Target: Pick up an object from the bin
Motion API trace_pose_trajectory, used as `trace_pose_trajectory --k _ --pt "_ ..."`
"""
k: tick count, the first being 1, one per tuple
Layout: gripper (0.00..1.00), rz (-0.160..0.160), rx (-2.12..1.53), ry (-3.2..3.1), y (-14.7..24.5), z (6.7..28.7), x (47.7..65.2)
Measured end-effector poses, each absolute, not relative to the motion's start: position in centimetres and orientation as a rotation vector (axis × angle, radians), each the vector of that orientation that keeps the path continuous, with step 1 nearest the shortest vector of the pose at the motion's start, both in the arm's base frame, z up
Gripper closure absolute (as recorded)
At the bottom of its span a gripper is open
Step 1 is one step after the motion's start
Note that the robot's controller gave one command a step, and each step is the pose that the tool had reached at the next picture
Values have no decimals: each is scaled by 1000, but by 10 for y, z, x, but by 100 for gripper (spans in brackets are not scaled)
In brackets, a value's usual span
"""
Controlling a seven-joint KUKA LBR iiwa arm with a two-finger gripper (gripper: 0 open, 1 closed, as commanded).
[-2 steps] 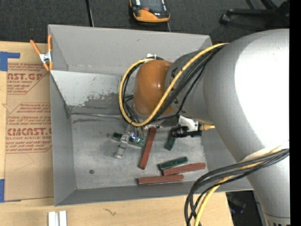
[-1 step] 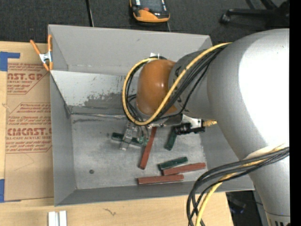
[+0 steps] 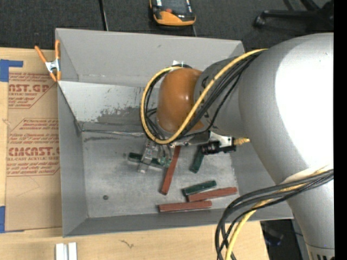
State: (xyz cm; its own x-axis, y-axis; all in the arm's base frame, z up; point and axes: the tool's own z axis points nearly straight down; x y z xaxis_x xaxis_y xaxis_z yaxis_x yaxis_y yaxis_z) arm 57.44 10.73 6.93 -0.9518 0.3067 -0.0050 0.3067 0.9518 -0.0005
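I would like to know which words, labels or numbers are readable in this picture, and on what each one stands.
"CAST.GP": large red print, upper part of the cardboard sheet left of the bin; its start is cut off.
"CAST.": large red print lower on that sheet; the letters before it are unclear.
"CAST ACRYLIC SHEE": small red line beneath, partly uncertain.
Slanted small print on the sheet: too small to read.
Sticks in the bin, orange-black device: no readable text.

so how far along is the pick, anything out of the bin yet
Done: the claw is down at the floor of the bin, mid-bin. In hand: it sits by a small dark green piece and a tilted red-brown stick; whether it grips either I cannot tell. Left: lifting one out; nothing is raised yet.
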Motion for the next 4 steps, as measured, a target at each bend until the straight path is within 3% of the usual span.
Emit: trace_pose_trajectory --k 2,4 --pt "100 -5 487 3110 107 86 572" --pt "100 0 486 3104 108 125 573"
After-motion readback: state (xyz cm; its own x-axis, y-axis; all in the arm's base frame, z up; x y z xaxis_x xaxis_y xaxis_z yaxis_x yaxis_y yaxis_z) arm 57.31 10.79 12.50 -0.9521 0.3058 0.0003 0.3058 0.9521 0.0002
